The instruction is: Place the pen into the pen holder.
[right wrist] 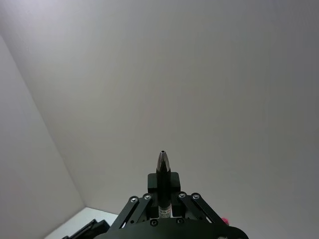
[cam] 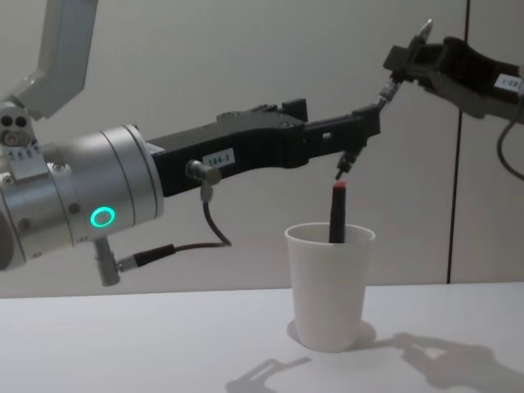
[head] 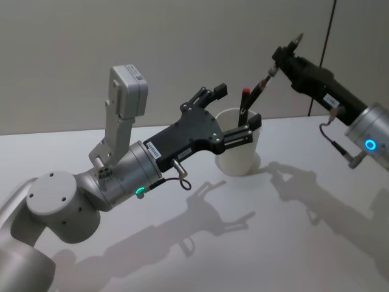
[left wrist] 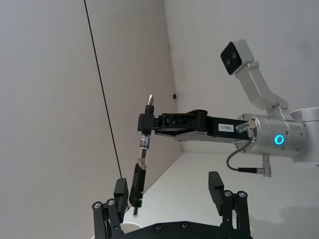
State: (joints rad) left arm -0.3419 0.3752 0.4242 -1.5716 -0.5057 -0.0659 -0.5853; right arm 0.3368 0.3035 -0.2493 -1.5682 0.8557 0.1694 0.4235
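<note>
The right gripper point(head: 281, 59) is high above the table and its fingers are closed on the upper part of the pen point(head: 260, 91), near the tip end that points upward. The pen hangs tilted, with its lower end just above the rim of the pen holder point(head: 238, 152), not yet inside as far as I can judge. The pen is a thin, stiff and light thing; its smooth barrel may turn or slip between the fingers, so holding near one end, as now, gives room for the lower part to enter the cup. A second pen with a red end point(cam: 337, 211) already stands in the pen holder and leans on the rim. The left gripper point(head: 234, 115) is above the cup with its fingers apart, clear of the rim. The paper cup is light and soft, so it could tip or bend if it is pushed. It stands upright on a plain white table point(head: 182, 267), and behind it is a bare grey wall point(head: 121, 36).
</note>
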